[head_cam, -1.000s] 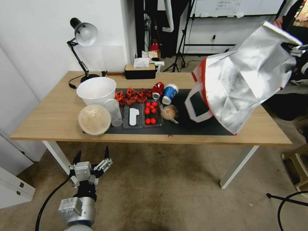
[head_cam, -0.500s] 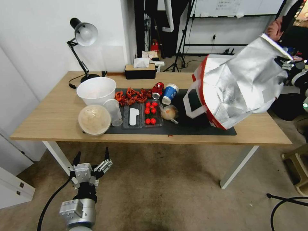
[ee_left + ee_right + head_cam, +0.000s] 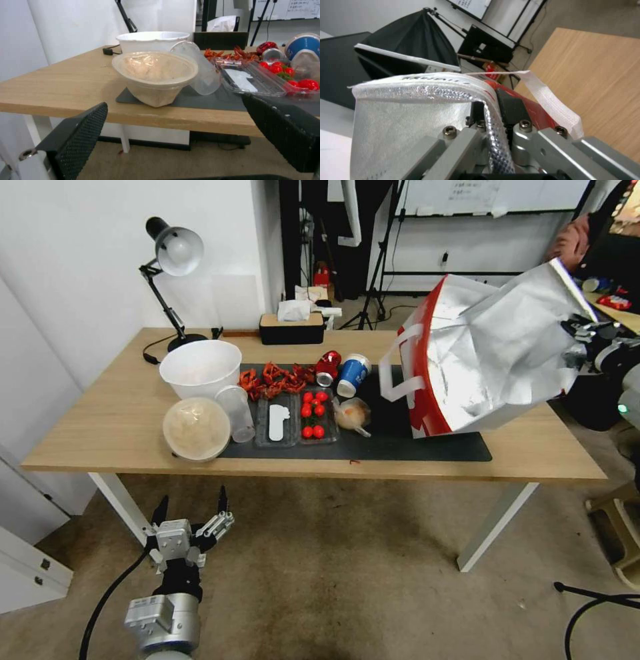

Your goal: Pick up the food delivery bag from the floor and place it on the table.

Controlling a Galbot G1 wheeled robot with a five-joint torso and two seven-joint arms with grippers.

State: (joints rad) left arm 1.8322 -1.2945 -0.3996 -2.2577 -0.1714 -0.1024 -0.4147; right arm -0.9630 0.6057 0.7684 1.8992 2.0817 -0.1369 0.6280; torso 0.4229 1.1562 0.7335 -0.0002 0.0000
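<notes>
The food delivery bag (image 3: 487, 360), silver foil with a red edge and white strap handles, hangs tilted over the right end of the table (image 3: 100, 427). Its lower red edge reaches the dark mat (image 3: 460, 447). My right gripper (image 3: 580, 337) is shut on the bag's upper rim at the far right. In the right wrist view that gripper (image 3: 493, 105) pinches the foil rim (image 3: 420, 112), and a white strap (image 3: 550, 100) dangles beside it. My left gripper (image 3: 190, 513) hangs open and empty low over the floor (image 3: 347, 573), in front of the table's left leg. The left wrist view shows its fingers (image 3: 80, 135) spread.
Food containers crowd the mat's left half: a white bowl (image 3: 200, 367), a covered tub (image 3: 197, 428), a tomato tray (image 3: 313, 413), a blue cup (image 3: 352, 373) and a red can (image 3: 327, 365). A desk lamp (image 3: 175, 253) and a tissue box (image 3: 291, 327) stand at the back. A stool (image 3: 617, 527) sits right.
The bag has swung more upright and come down, its red edge now at the mat. My right gripper has lowered with it. The left arm has not moved.
</notes>
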